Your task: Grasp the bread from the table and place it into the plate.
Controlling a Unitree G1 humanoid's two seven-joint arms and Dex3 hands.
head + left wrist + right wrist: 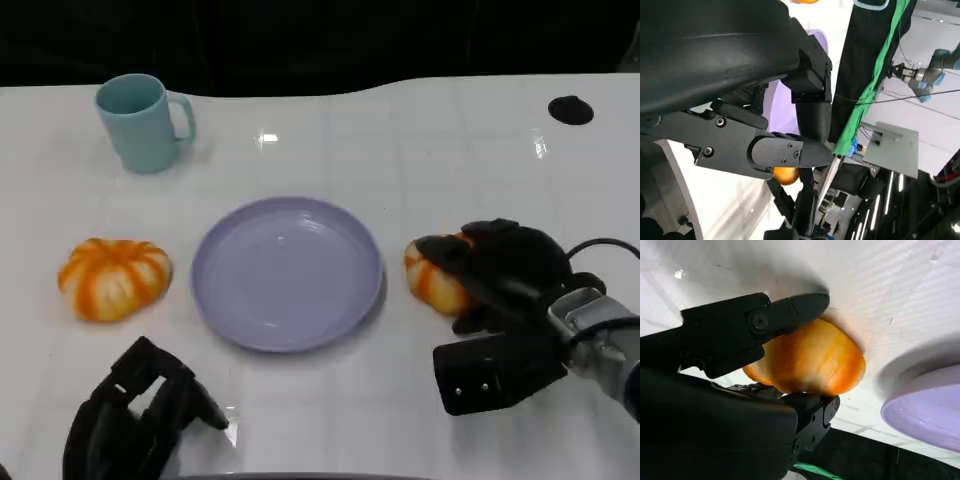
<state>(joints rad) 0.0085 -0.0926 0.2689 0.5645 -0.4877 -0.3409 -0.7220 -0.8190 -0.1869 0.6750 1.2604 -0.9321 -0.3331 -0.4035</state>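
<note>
Fingers (790, 310) of right hand (500, 270) straddle bread (815, 360).

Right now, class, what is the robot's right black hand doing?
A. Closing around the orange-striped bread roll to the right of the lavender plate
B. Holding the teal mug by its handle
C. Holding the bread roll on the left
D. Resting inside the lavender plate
A: the right hand has fingers on both sides of the orange-striped bread roll beside the lavender plate.
</note>
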